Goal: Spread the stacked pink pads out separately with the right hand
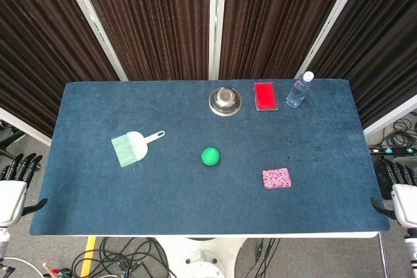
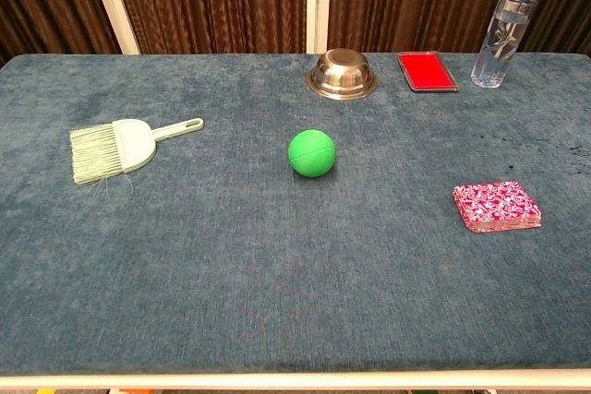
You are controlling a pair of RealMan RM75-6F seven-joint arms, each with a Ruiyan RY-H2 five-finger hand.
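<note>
Pink pads (image 2: 497,206) sit stacked near the bench's (image 1: 98,206) right edge. My right hand (image 1: 402,190) hangs beside it, empty, fingers apart; I should pinch only the top pad.

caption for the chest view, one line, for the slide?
Stacked pink pads lie untouched at the table's right, with a green ball, brush, upturned steel bowl, red pad and water bottle.

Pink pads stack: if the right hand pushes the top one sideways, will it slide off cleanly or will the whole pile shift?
The pink pads look thin and flat, stacked low, so probably light; a sideways push may well drag several together. The blue cloth looks napped, so the bottom pad likely grips somewhat. Layer edges show at the front, so pads probably flex rather than stay stiff. The right hand waits off the table edge.
</note>
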